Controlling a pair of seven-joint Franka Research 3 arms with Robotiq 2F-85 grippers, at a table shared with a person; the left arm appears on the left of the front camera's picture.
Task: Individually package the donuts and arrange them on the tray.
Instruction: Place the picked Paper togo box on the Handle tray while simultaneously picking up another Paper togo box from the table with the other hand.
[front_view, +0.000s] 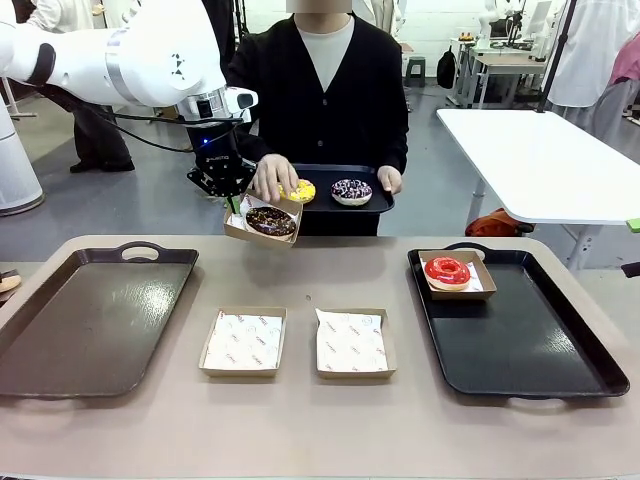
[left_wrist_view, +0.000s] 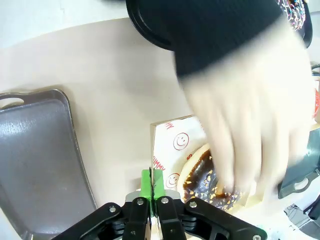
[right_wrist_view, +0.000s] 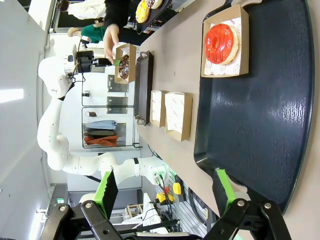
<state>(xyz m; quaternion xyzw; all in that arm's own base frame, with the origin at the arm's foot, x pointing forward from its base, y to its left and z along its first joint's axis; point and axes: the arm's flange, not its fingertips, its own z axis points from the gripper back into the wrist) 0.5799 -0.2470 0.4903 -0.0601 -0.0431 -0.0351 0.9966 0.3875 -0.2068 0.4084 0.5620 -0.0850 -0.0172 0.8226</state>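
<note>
My left gripper (front_view: 233, 205) is shut on the edge of a cardboard box (front_view: 262, 232) and holds it above the table's far edge, with a dark chocolate donut (front_view: 270, 221) in it. In the left wrist view the green fingers (left_wrist_view: 152, 181) pinch the box rim (left_wrist_view: 165, 131) beside that donut (left_wrist_view: 204, 175), and a person's blurred hand (left_wrist_view: 240, 125) is over it. The person holds a small black tray (front_view: 380, 203) carrying a yellow donut (front_view: 298, 190) and a dark sprinkled donut (front_view: 351, 191). A red donut (front_view: 447, 270) sits boxed on the black tray (front_view: 520, 345). My right gripper (right_wrist_view: 165, 192) hangs open above that tray's near end (right_wrist_view: 260, 115).
Two empty paper-lined boxes (front_view: 243, 341) (front_view: 351, 343) lie at the table's middle front. A large brown tray (front_view: 90, 320) sits on the left. A white table (front_view: 550, 150) stands behind on the right.
</note>
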